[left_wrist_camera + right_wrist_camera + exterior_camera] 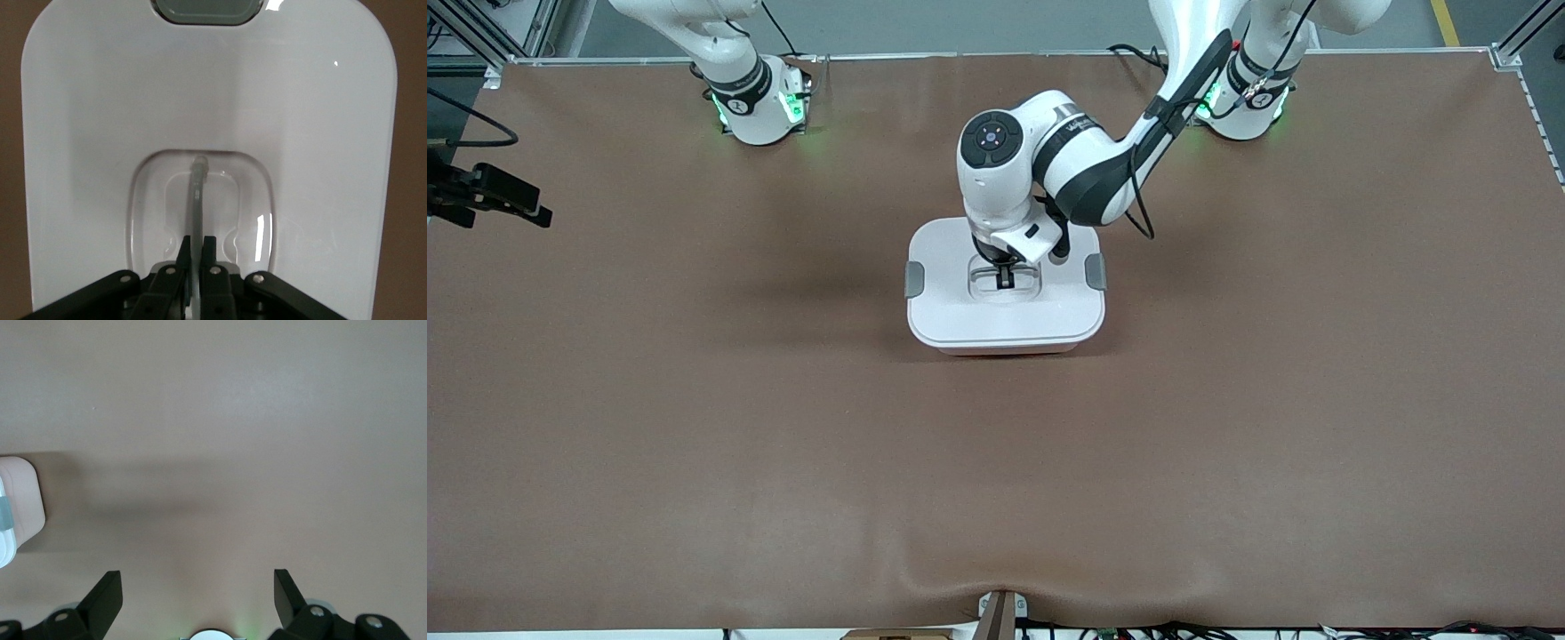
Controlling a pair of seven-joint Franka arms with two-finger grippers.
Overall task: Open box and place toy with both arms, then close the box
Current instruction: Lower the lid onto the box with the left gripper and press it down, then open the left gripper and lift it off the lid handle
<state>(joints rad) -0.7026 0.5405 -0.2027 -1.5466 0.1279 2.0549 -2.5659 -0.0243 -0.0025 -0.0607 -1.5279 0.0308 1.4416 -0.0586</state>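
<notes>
White-lidded pink plastic box (1005, 307) is sitting mid-table. Left gripper (195, 250) is clamping the lid's thin recessed handle (195, 193): rigid, light, likely slippery; central hold suits. Right gripper (198, 593) is waiting spread over bare table (233, 420).

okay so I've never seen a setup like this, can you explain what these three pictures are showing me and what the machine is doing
Two white robot arms stand at a brown table. The wide picture looks down from across the table; the other two come from cameras on each arm's wrist. One thing sits on the table: a box with a white lid and grey side clips. The left claw is down in the lid's recessed handle, shut on its thin bar. The right arm waits, and its wrist camera shows the right claw open above bare table beside the box. No toy is visible.
</notes>
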